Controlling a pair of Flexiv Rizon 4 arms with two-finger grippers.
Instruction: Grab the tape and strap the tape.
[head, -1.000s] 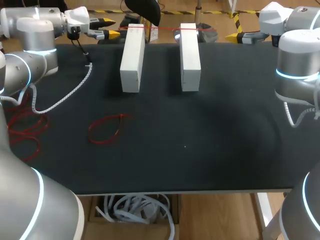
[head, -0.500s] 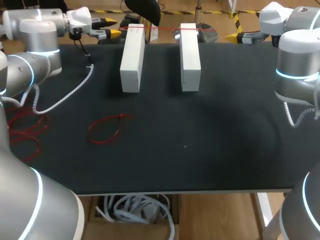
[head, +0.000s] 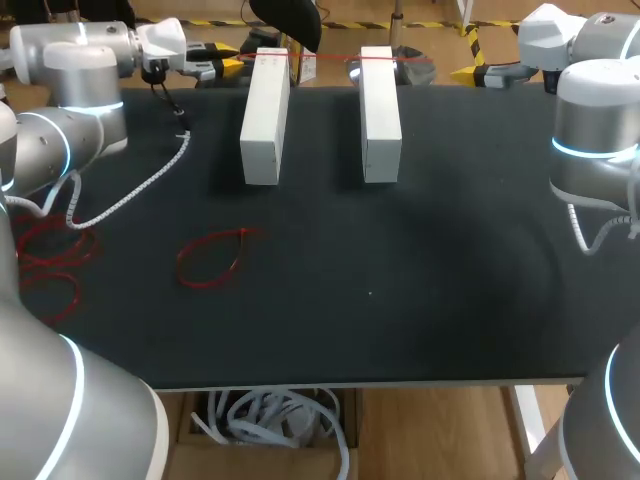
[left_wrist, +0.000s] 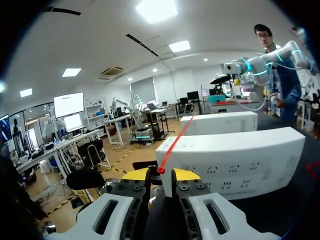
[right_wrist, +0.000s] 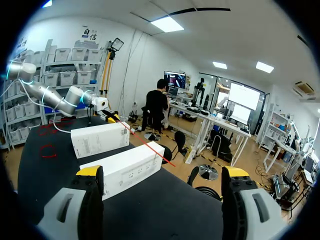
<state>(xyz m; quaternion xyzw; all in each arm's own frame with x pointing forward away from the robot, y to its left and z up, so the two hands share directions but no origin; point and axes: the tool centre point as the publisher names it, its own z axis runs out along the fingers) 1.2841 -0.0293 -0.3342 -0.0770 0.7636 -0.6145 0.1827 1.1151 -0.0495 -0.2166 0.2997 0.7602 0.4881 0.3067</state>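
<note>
Left gripper (left_wrist: 160, 175): fingers still closing around the end of the red tape (left_wrist: 172, 150), not yet pinching it, just beside the near white box (left_wrist: 235, 160). The tape lies loose over that box and the second box (head: 380, 110) beyond it; its far end sticks out free past the second box. Right gripper (right_wrist: 162, 175): spread wide, empty, well past the near box. Risks: the thin tape may slip from the pinch, and tension may drag the near box or pull the tape off its top edge.
</note>
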